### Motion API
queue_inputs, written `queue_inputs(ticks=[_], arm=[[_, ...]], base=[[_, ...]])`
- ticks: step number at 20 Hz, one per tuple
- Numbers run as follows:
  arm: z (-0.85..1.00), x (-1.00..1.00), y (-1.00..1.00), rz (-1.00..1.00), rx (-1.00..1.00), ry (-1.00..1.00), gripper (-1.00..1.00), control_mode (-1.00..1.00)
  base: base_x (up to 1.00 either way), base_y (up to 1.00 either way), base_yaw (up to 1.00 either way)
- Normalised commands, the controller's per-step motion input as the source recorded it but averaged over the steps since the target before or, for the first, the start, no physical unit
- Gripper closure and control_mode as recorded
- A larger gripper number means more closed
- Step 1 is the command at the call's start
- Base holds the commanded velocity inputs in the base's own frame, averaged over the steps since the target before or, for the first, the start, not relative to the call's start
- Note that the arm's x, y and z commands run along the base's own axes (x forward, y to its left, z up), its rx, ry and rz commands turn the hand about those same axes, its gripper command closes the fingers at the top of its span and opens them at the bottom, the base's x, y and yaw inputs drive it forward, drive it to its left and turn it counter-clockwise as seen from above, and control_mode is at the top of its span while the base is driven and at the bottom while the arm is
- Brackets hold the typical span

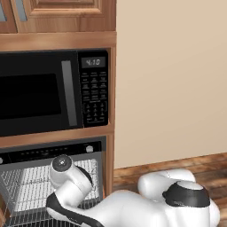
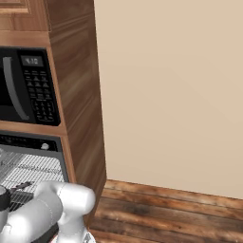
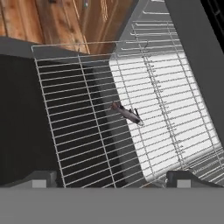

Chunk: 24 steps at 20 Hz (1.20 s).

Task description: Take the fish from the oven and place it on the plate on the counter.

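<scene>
The oven (image 1: 53, 153) stands open below the microwave, and its wire rack (image 3: 87, 113) is pulled out. In the hand view the fish (image 3: 127, 113), small, slender and dark, lies on that rack near its middle. My gripper (image 3: 113, 179) hovers over the rack, short of the fish. It is open: its two dark fingertips (image 3: 41, 178) stand wide apart with nothing between them. The arm (image 1: 71, 181) bends down in front of the oven. The plate and the counter are out of view.
A black microwave (image 1: 44, 91) with keypad and clock sits in the wooden cabinet column (image 2: 76, 95) above the oven. No walls or lower rack close in around the fish. Wooden floor (image 2: 166, 213) and a beige wall lie to the right.
</scene>
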Motion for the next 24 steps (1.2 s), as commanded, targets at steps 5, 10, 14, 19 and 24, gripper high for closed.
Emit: queue_inputs(ticks=[5,10,14,19,24], arm=[[-0.18,0.18,-0.04,-0.28,0.12,0.07,-1.00,-1.00],[-0.42,0.07,-0.12,-0.42,0.12,0.04,-1.00,-1.00],[-0.15,0.00,0.00,-0.43,0.14,0.09,-1.00,-1.00],[-0.11,0.00,0.00,-0.33,0.21,0.06,-1.00,-1.00],[-0.11,0.00,0.00,-0.22,0.30,0.11,-1.00,-1.00]], base=[[0.00,0.00,0.00],[0.00,0.00,0.00],[0.00,0.00,0.00],[0.00,0.00,0.00],[0.00,0.00,0.00]])
